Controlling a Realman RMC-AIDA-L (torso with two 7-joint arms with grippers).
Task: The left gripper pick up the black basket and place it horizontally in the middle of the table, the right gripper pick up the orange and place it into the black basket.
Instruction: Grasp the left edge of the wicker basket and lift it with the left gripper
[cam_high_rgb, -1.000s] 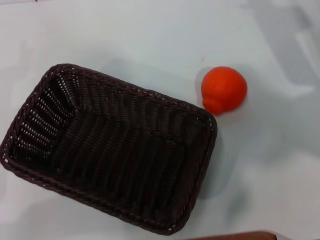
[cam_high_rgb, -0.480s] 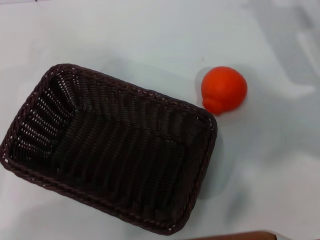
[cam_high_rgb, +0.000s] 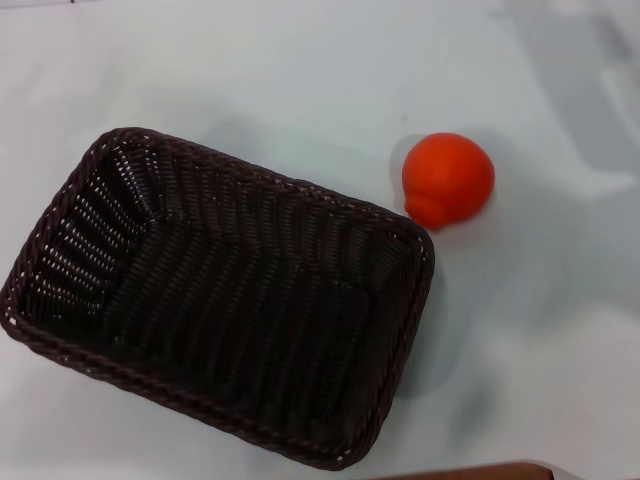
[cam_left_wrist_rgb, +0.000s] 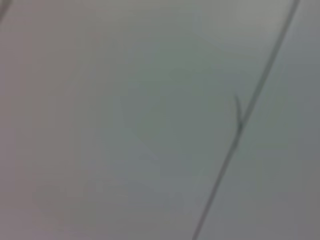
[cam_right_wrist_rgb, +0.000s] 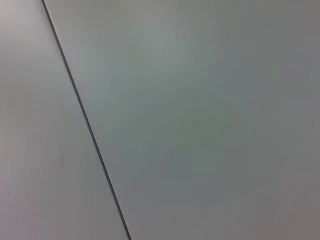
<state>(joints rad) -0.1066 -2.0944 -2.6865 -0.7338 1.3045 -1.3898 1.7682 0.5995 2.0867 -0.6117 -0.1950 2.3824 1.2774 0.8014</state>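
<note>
Neither gripper in shot, so can't tell their state or which is nearer, as the black basket (cam_high_rgb: 220, 300) lies askew at the counter's (cam_high_rgb: 300, 70) left-front, long axis running diagonally, empty, w/ the orange (cam_high_rgb: 448, 181) just off its far-right corner.

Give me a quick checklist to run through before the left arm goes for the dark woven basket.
1. Dark rectangular woven wicker basket upright, opening up: ok.
2. Basket lying horizontally in the middle of the pale white table: not ok, it sits skewed, toward the robot's left.
3. Basket interior empty: ok.
4. Small round red-orange fruit outside the basket, on the table beside its far right corner: ok.
5. Gap between fruit and braided rim: not ok, they meet in the head view.
6. Left claw and right claw positions: cannot tell, neither appears in any view.
</note>
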